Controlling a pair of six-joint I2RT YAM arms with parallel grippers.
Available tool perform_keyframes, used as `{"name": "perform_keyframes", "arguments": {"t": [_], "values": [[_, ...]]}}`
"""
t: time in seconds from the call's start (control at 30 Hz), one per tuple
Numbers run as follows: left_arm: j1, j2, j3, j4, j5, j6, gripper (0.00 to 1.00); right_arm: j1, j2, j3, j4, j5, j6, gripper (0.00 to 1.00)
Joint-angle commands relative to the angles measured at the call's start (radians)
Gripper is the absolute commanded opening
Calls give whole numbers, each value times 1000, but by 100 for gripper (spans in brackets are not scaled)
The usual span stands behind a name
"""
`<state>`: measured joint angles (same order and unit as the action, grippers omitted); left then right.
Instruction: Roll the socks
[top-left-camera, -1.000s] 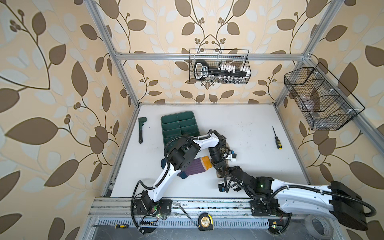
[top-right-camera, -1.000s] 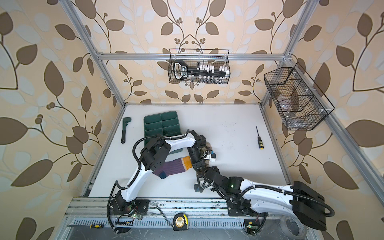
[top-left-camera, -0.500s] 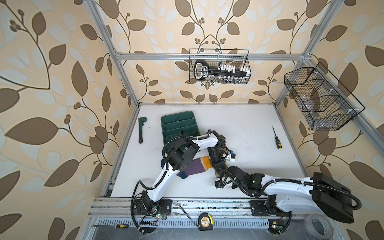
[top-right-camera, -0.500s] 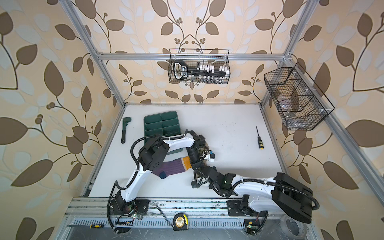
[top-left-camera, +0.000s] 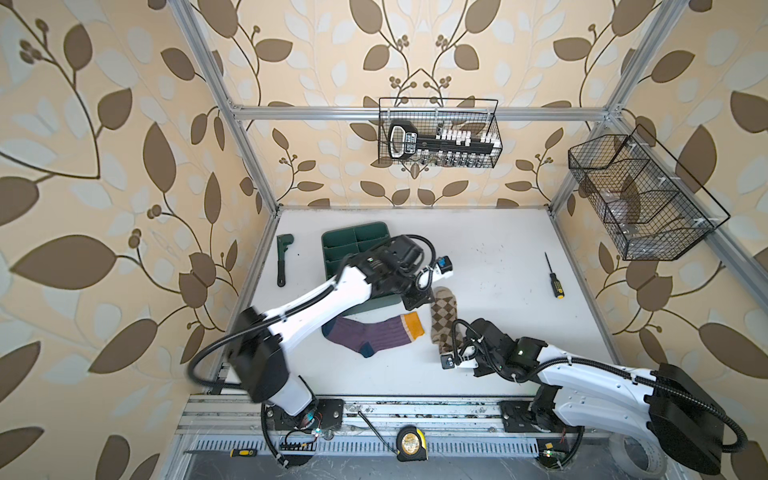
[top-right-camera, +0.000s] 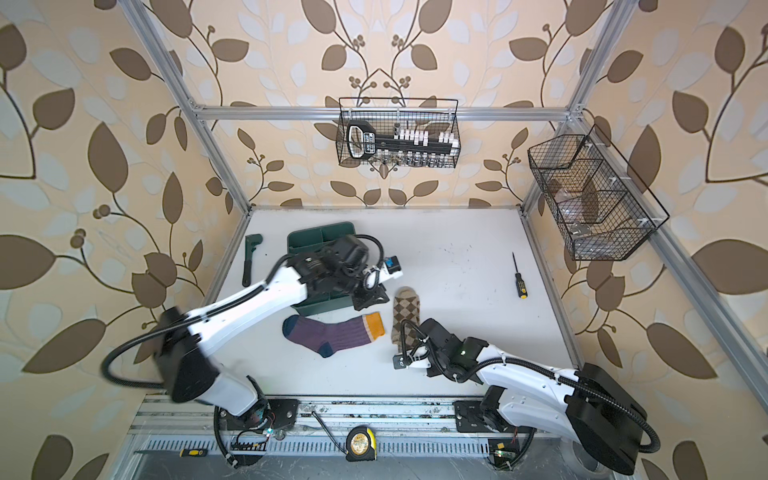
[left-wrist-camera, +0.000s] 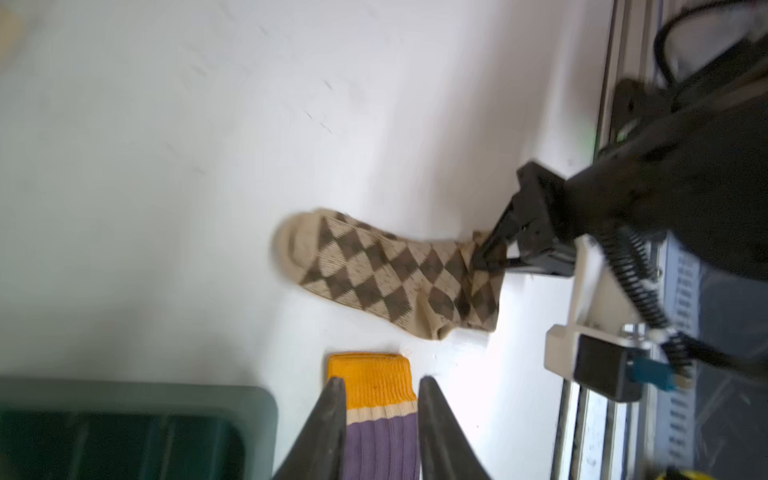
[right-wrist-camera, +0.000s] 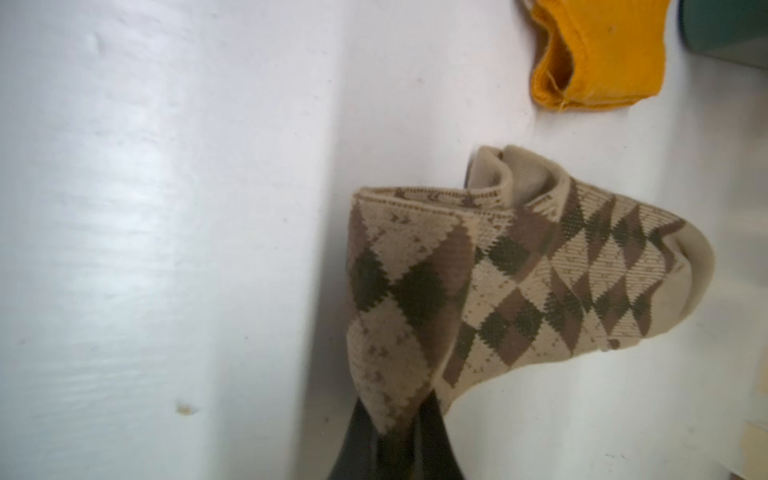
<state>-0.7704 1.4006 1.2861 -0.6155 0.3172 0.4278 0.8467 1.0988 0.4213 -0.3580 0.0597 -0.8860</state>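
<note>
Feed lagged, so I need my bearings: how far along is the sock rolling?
Done: nothing; neither sock is rolled, and they lie apart on the table. In hand: the right pincer is shut on the cuff end of the argyle sock, raised off the table. The left pincer is open above the yellow cuff of the purple sock, holding nothing. Left: the whole roll.

The white table (top-left-camera: 498, 249) carries five things. A green tray (top-left-camera: 354, 233) lies at the back left, and a wrench (top-left-camera: 283, 259) lies beside it, near the left edge. A screwdriver (top-left-camera: 553, 276) lies alone near the right edge. In front of the tray the purple sock (top-left-camera: 370, 334) lies flat, its yellow cuff just beside the argyle sock (top-left-camera: 444, 316), whose toe points to the back.
</note>
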Motion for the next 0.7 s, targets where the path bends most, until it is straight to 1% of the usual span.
{"name": "perform_keyframes", "arguments": {"t": [0.0, 0.07, 0.1, 0.13, 0.17, 0.2, 0.3, 0.4, 0.43, 0.47, 0.53, 0.67], "values": [[-11, -237, -135, 64, -24, 50, 42, -9, 98, 96, -242, -194, 89, 0], [-18, -348, -194, 38, 27, 94, 46, -12, 180, 165, -292, -254, 125, 0], [-32, -394, -221, 24, 25, 109, 46, -15, 213, 194, -307, -279, 134, 0], [-59, -430, -245, 5, -1, 121, 46, -19, 251, 222, -321, -305, 140, 0], [-91, -456, -262, -11, -39, 135, 46, -25, 287, 248, -334, -324, 144, 0], [-142, -476, -282, -19, -111, 145, 45, -31, 321, 273, -344, -341, 148, 0], [-332, -483, -351, 12, -360, 176, 45, -54, 417, 342, -386, -378, 140, 0], [-507, -409, -431, 106, -579, 209, 47, -83, 514, 415, -430, -422, 132, 0], [-553, -366, -455, 146, -643, 225, 48, -94, 550, 444, -450, -444, 129, 0], [-582, -322, -470, 179, -683, 233, 48, -109, 595, 472, -473, -468, 115, 0], [-627, -213, -485, 246, -742, 228, 49, -138, 676, 527, -503, -497, 117, 0], [-650, -103, -483, 298, -781, 197, 48, -171, 755, 584, -534, -554, 105, 0]]}}
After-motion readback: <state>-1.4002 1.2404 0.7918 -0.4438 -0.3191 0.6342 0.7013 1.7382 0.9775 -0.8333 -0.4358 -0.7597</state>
